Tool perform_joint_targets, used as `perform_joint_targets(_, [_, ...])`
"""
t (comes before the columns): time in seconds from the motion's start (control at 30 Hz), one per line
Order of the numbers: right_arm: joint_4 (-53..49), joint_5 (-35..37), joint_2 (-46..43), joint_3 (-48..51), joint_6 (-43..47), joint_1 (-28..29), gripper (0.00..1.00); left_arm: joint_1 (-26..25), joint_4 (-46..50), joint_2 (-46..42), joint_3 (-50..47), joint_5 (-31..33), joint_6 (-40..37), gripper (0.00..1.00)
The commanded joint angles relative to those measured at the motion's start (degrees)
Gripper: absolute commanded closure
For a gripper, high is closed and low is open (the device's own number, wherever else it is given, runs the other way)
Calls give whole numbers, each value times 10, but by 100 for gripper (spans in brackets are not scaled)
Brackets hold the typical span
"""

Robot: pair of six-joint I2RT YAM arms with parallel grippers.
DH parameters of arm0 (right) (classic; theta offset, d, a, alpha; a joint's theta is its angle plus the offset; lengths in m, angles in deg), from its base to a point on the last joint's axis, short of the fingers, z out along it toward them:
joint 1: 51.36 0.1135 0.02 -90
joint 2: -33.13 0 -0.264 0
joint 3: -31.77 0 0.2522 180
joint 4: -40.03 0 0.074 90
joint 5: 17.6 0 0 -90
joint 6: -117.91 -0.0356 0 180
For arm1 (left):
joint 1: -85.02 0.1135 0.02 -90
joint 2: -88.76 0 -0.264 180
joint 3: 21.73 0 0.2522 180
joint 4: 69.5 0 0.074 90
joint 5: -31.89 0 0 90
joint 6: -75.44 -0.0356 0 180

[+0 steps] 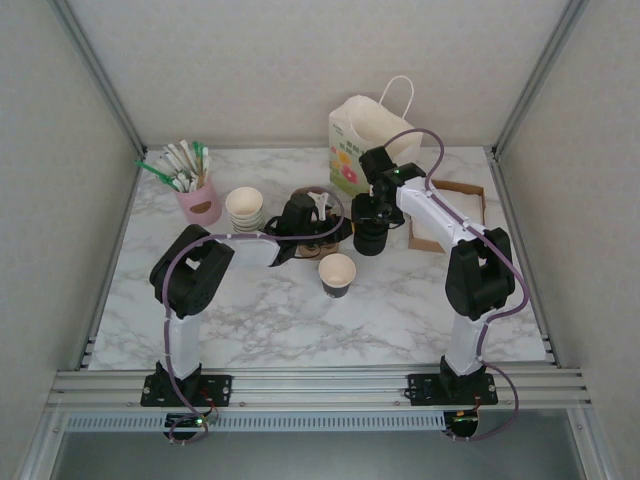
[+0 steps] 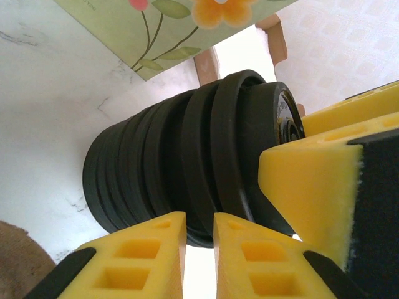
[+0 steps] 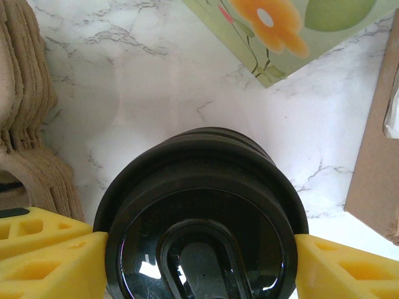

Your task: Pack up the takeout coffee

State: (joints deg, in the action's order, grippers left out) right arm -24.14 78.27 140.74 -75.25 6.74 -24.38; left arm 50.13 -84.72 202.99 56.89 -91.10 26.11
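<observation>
The takeout coffee cup (image 1: 337,273), cream with a dark lower band, stands open and lidless in the middle of the table, apart from both grippers. Just behind it is the black stack of spare lids (image 1: 370,243). My right gripper (image 3: 199,265) hangs over the stack, its yellow fingers (image 3: 50,252) pressed on both sides of the top lid (image 3: 202,237). My left gripper (image 2: 199,217) reaches in from the left. Its fingers are almost together, holding nothing, with the tips at the side of the lid stack (image 2: 162,162).
A flowered paper bag (image 1: 362,140) stands behind the lids. A cardboard tray (image 1: 455,190) lies to the right. Brown pulp carriers (image 3: 25,93) sit left of the stack. The lidless stack of cream cups (image 1: 245,208) and a pink holder of utensils (image 1: 200,203) stand at the back left.
</observation>
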Motion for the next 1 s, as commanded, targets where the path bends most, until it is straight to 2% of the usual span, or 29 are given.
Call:
perform_joint_targets(0.0, [-10, -1, -6, -5, -7, -2, 27, -1, -55, 6, -4, -40, 18, 80])
perform_joint_targets(0.97, [-16, -3, -31, -2, -8, -3, 27, 4, -14, 14, -8, -12, 11, 82])
